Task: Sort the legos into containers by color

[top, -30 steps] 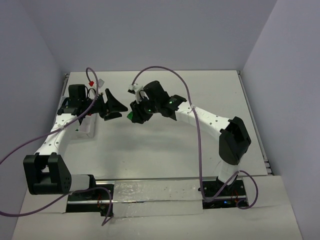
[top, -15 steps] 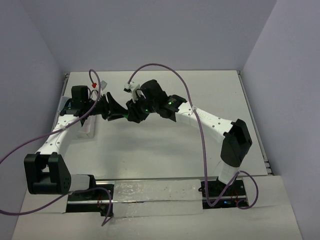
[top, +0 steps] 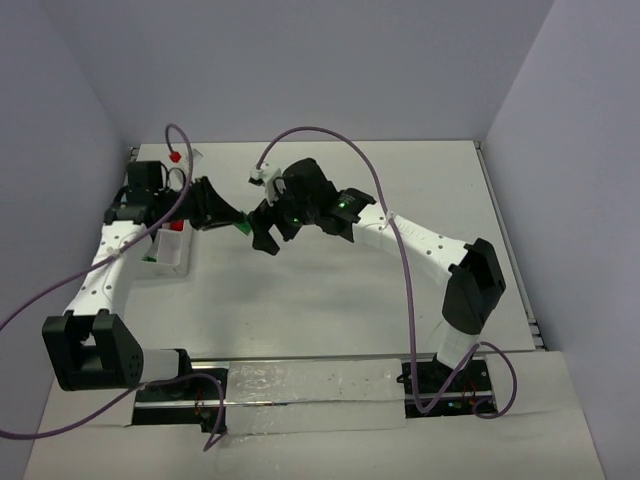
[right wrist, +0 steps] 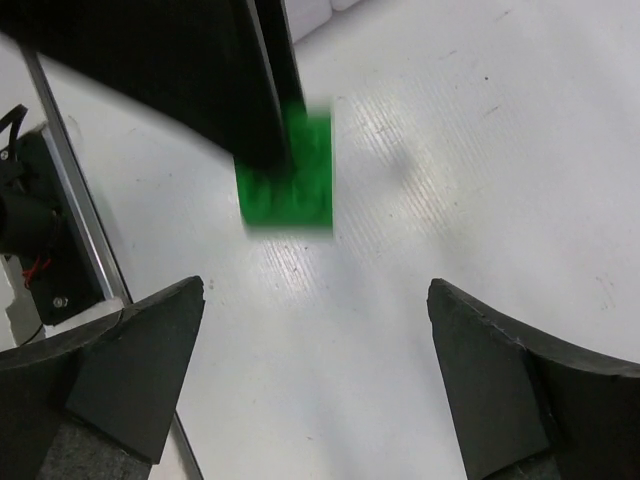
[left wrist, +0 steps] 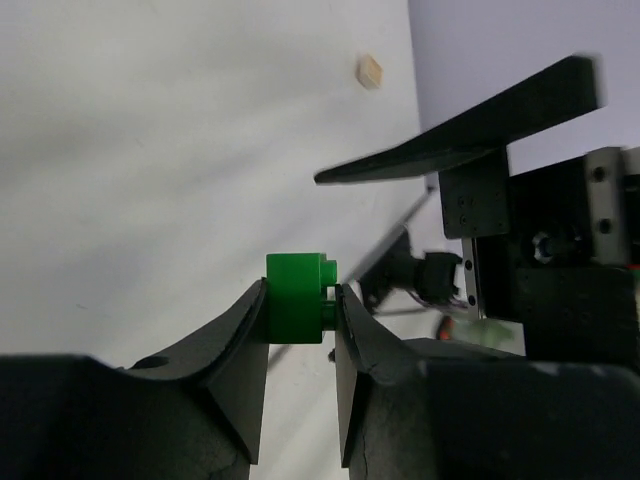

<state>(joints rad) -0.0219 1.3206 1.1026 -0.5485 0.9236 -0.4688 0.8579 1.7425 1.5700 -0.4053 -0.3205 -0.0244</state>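
Top view, left gripper (top: 238, 220): we see it stretched toward the middle of the table (top: 330, 300), with its jaws clamped on a green lego (top: 245, 227) at their very tips.
Top view, right gripper (top: 264, 230): we find it facing the left gripper and very near it, with its jaws spread. From this height we cannot tell whether it touches the green lego.
Top view, container (top: 170, 262): we see the white box near the left edge of the table, beside the left arm. A red lego (top: 176, 228) is in its far part and there is a speck of green at its near left corner. We cannot tell which compartments these are in.
Left wrist view, green lego: we see it pinched between the two black fingertips (left wrist: 235, 340), one studded face turned toward the right-hand one, with the white table behind it.
Left wrist view, tan lego (left wrist: 370, 70): we spot it lying alone on the table close to the wall, well apart from everything else.
Left wrist view, right gripper: we see one of its black fingers slanting across the view beyond the green lego, not touching it.
Right wrist view, right gripper: we see its jaws wide open, with fingers (right wrist: 130, 370) at both lower corners and only bare table between them.
Right wrist view, green lego: we see it blurred, ahead of the open fingers and apart from them, held under a dark finger of the left gripper coming in from the upper left.
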